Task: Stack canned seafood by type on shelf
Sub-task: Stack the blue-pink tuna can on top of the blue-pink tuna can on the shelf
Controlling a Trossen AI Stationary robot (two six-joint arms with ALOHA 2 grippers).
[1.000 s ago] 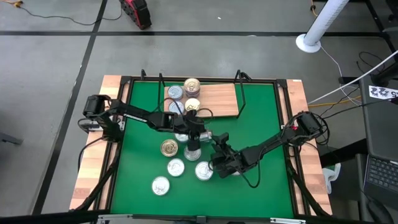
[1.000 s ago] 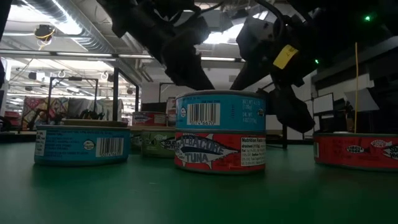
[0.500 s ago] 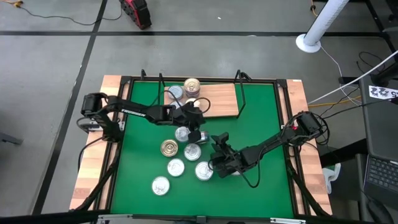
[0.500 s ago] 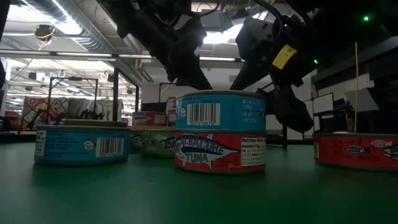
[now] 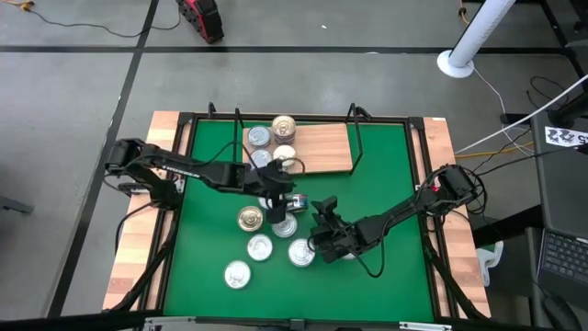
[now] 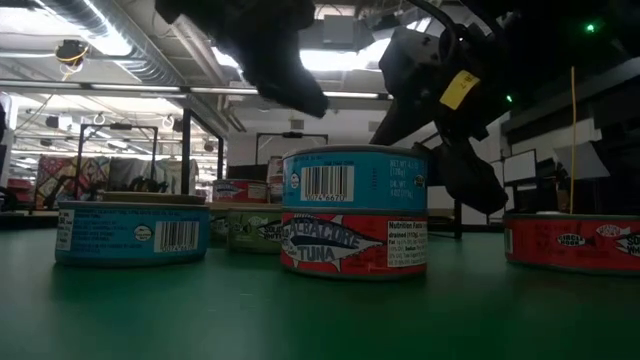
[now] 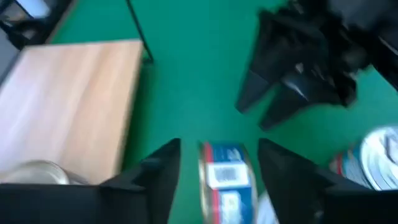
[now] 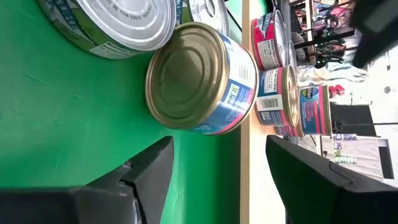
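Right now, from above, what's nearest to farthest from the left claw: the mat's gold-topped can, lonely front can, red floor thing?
1. Gold-topped can, right beside the left claw.
2. Lonely front can, front-left.
3. Red floor thing, far behind.

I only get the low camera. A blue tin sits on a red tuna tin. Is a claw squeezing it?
Observer: No. The left wrist view shows the left gripper open, well above a single tin lying on its side.
Operator: Is anything on the shelf yet?
Observer: Yes. From above, the shelf holds a cluster of tins at its left end.
Operator: Where's the other claw?
Observer: The right gripper is open, beside a loose tin on the green mat.
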